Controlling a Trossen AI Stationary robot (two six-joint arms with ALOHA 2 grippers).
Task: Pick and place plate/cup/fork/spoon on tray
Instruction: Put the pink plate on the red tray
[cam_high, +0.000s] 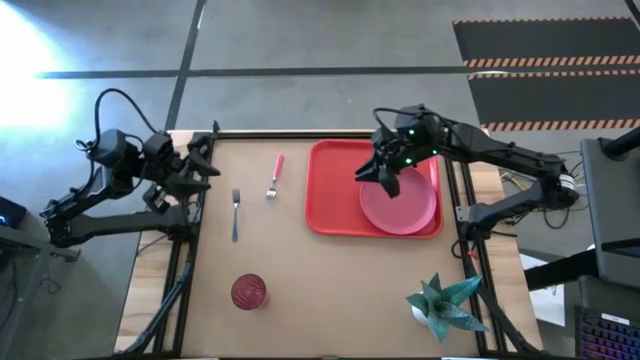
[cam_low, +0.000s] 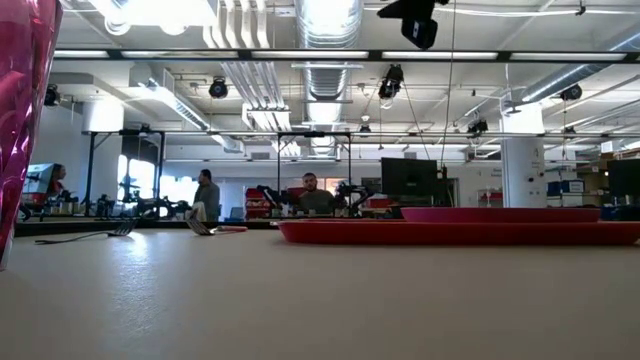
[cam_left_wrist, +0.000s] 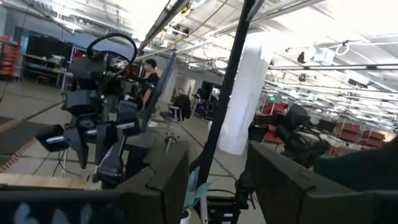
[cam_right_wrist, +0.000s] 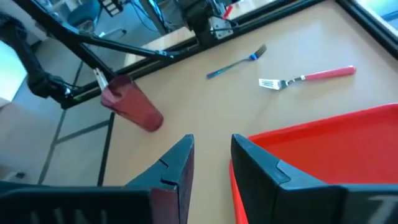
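The red tray (cam_high: 335, 190) lies at the table's far right, and the pinkish plate (cam_high: 405, 210) lies flat on its right part. My right gripper (cam_high: 385, 178) hangs open and empty high above the tray's middle; it also shows in the low view (cam_low: 415, 22). In its wrist view (cam_right_wrist: 211, 158) the tray's rim (cam_right_wrist: 311, 134) is below. The two forks, one bluish-handled, lie flat left of the tray. The cup (cam_high: 249, 292) stands near the front edge. My left gripper (cam_high: 205, 160) waits open at the table's far left edge.
A green paper plant (cam_high: 440, 305) stands at the front right corner. Bare tabletop lies between the cup and the tray. In the low view the cup (cam_low: 20, 110) is close at the left and people sit in the room behind the table.
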